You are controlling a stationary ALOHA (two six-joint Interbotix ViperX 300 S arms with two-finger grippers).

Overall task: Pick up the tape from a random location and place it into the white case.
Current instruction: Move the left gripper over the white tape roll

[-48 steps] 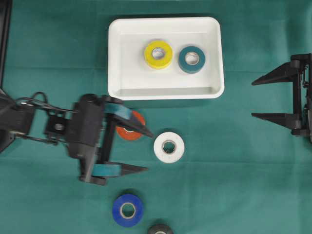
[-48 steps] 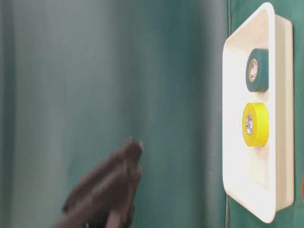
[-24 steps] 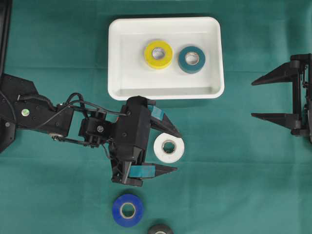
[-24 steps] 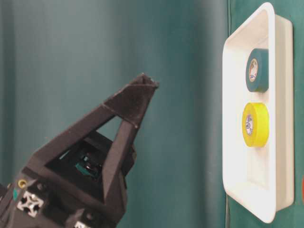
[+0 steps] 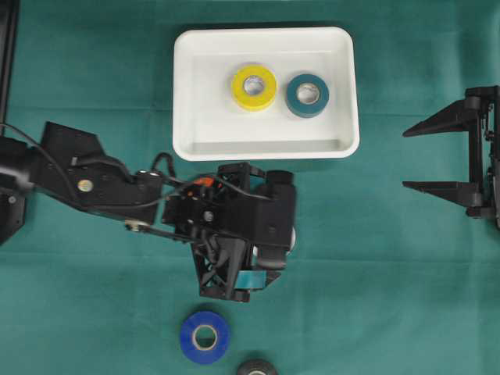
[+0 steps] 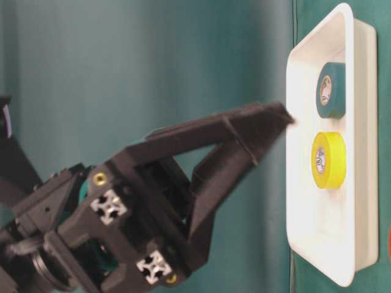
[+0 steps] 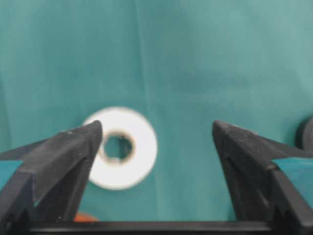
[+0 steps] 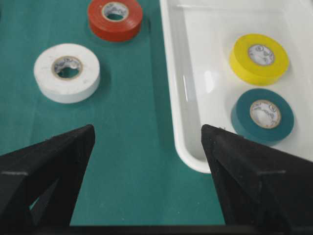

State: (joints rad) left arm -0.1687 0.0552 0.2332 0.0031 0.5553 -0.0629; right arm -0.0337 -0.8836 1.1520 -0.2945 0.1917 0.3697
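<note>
Left wrist view: my left gripper (image 7: 156, 147) gapes wide, empty, off-center over white tape (image 7: 121, 147); I'd center before closing.

You have a tabletop (image 5: 391, 297) covered edge to edge with a dark teal-green cloth, smooth and matte across the overhead view. At ten o'clock in that view, a black bar (image 5: 8, 55) runs along the left border, standing on the cloth's margin. In the left wrist view, the cloth (image 7: 205, 58) shows a faint straight crease running down from twelve o'clock. The table-level view gives you the same green (image 6: 122, 73), blurred, with soft lengthwise bands of lighter and darker tone.
</note>
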